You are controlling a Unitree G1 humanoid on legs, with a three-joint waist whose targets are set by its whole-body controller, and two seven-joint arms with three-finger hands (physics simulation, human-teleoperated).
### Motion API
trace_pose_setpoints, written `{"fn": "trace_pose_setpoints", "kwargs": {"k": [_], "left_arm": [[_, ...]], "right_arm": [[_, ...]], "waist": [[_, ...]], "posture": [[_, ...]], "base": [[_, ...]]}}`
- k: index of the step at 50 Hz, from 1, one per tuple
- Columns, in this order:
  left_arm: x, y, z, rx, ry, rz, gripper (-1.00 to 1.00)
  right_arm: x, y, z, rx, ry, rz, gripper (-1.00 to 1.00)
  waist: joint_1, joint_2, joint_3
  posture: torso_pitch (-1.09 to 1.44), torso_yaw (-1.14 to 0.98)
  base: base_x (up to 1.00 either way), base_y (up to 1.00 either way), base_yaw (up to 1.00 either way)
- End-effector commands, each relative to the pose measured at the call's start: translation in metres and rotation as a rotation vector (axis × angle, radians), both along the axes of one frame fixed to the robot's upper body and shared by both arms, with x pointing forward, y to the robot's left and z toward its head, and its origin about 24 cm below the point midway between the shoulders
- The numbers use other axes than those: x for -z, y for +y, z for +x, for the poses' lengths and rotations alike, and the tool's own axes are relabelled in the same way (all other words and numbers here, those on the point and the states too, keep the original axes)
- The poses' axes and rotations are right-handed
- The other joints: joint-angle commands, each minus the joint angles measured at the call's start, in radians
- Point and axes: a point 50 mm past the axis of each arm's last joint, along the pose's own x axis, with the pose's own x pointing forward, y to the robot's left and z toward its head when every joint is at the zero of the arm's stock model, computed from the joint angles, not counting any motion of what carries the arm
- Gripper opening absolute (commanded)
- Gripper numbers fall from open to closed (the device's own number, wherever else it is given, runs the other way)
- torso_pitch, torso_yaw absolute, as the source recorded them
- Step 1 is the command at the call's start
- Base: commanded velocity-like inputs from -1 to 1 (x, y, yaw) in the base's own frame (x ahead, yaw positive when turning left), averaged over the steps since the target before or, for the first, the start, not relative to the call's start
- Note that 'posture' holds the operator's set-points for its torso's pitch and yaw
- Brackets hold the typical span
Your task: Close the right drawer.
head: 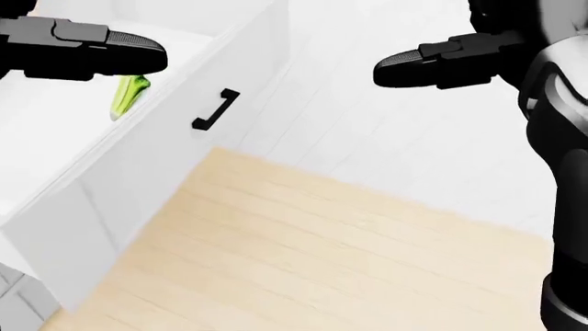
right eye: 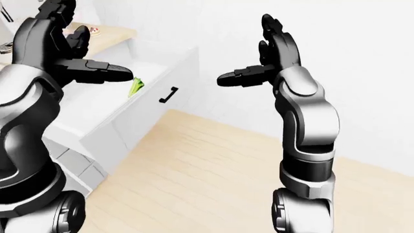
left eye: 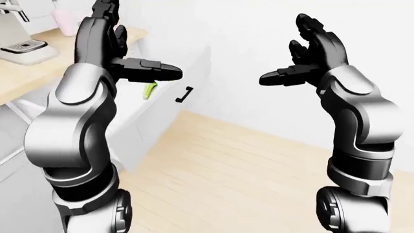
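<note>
Head view: open white drawer (head: 138, 148) at left; both spread, empty hands (head: 432, 58) risk missing its front panel.

Below you runs a pale wood plank floor (head: 312, 248), meeting a white panelled wall (head: 413, 138). At the left-eye view's upper left, a wooden countertop (left eye: 32, 73) carries a white appliance (left eye: 23, 46) and pink container (left eye: 66, 22).

Pale wood plank floor (head: 303, 248) meets a plain white wall (head: 413, 138); white cabinets (right eye: 74, 165) at left.
</note>
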Motion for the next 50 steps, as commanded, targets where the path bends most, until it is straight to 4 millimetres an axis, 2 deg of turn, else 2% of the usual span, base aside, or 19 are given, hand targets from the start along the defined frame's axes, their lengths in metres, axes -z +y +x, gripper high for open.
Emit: {"fn": "trace_pose_setpoints", "kwargs": {"k": [1,5,7,8,10,12,17,21,22,23,24,31,33,34,44,46,48,49,50], "left_arm": [[-0.016,0.0041,-0.0067,-0.027,-0.095,-0.002,1.0],[-0.0181,0.0024,-0.0071,-0.024,-0.097,0.0,1.0],[-0.0188,0.0021,-0.0072,-0.024,-0.098,0.002,1.0],[-0.0195,0.0019,-0.0072,-0.024,-0.099,0.003,1.0],[-0.0202,0.0014,-0.0073,-0.023,-0.1,0.004,1.0],[-0.02,0.0014,-0.0066,-0.023,-0.099,0.005,1.0],[-0.0216,0.0007,-0.0065,-0.022,-0.102,0.005,1.0],[-0.0223,0.0011,-0.007,-0.022,-0.102,0.004,1.0],[-0.0228,0.0011,-0.0074,-0.022,-0.103,0.004,1.0],[-0.0226,0.0011,-0.0071,-0.022,-0.103,0.004,1.0],[-0.0218,0.0011,-0.0067,-0.022,-0.102,0.004,1.0],[-0.0224,0.0014,-0.007,-0.023,-0.102,0.004,1.0],[-0.0228,0.0013,-0.0073,-0.023,-0.103,0.004,1.0],[-0.0233,0.0012,-0.0073,-0.023,-0.104,0.004,1.0],[-0.0243,0.0006,-0.0083,-0.021,-0.107,0.004,1.0],[-0.0241,0.0006,-0.0086,-0.021,-0.107,0.004,1.0],[-0.024,0.0006,-0.0089,-0.021,-0.106,0.005,1.0],[-0.0241,0.0007,-0.009,-0.022,-0.107,0.005,1.0],[-0.0242,0.0008,-0.0089,-0.022,-0.107,0.005,1.0]], "right_arm": [[-0.0287,0.0048,-0.0077,-0.026,-0.119,-0.01,1.0],[-0.0297,0.0048,-0.0087,-0.026,-0.121,-0.011,1.0],[-0.0298,0.0043,-0.0085,-0.025,-0.12,-0.012,1.0],[-0.028,0.0042,-0.0082,-0.025,-0.12,-0.012,1.0],[-0.0304,0.0046,-0.0077,-0.027,-0.12,-0.013,1.0],[-0.0295,0.0047,-0.0071,-0.027,-0.12,-0.013,1.0],[-0.0319,0.0061,-0.0072,-0.031,-0.121,-0.018,1.0],[-0.0302,0.0053,-0.0074,-0.028,-0.12,-0.014,1.0],[-0.0308,0.0054,-0.0075,-0.029,-0.12,-0.014,1.0],[-0.0313,0.0055,-0.0076,-0.029,-0.121,-0.014,1.0],[-0.0311,0.0054,-0.0071,-0.029,-0.121,-0.014,1.0],[-0.0245,0.0051,-0.0072,-0.029,-0.12,-0.012,1.0],[-0.0241,0.0047,-0.0077,-0.029,-0.121,-0.012,1.0],[-0.0246,0.0047,-0.0078,-0.029,-0.121,-0.012,1.0],[-0.0249,0.0044,-0.0085,-0.028,-0.12,-0.013,1.0],[-0.0236,0.0046,-0.0084,-0.028,-0.119,-0.014,1.0],[-0.0233,0.0049,-0.008,-0.029,-0.119,-0.014,1.0],[-0.0297,0.0054,-0.0077,-0.029,-0.119,-0.014,1.0],[-0.0304,0.0055,-0.0075,-0.029,-0.119,-0.014,1.0]], "waist": [[0.008,-0.004,-0.024],[0.007,0.044,-0.017],[0.003,0.106,-0.033],[0.007,0.065,-0.028],[0.002,0.078,-0.026],[0.0,0.064,-0.035],[0.003,0.018,-0.027],[0.008,-0.069,-0.033],[0.002,-0.034,-0.031],[0.009,-0.048,-0.035],[0.004,-0.042,-0.038],[0.008,0.021,-0.017],[0.005,0.06,-0.019],[0.004,0.094,-0.03],[0.001,0.023,-0.027],[0.006,-0.006,-0.027],[0.009,-0.068,-0.04],[0.005,-0.049,-0.034],[0.006,-0.048,-0.031]], "posture": [[0.0,0.0],[0.0,0.0],[0.0,0.0],[0.0,0.0],[0.0,0.0],[0.0,0.0],[0.0,0.0],[0.0,0.0],[0.0,0.0],[0.0,0.0],[0.0,0.0],[0.0,0.0],[0.0,0.0],[0.0,0.0],[0.0,0.0],[0.0,0.0],[0.0,0.0],[0.0,0.0],[0.0,0.0]], "base": [[0.0,0.0,-0.24],[0.0,0.0,-0.24],[0.0,0.0,-0.24],[0.0,0.0,-0.25],[0.0,0.0,-0.25],[0.0,0.0,-0.24],[0.0,0.0,-0.24],[0.0,0.0,-0.24],[0.0,0.0,-0.24],[0.0,0.0,-0.25],[0.0,0.0,-0.24],[0.0,0.0,-0.24],[0.0,0.0,-0.24],[0.0,0.0,-0.23],[0.0,0.0,-0.24],[0.0,0.0,-0.25],[0.0,0.0,-0.24],[0.0,0.0,-0.24],[0.0,0.0,-0.24]]}}
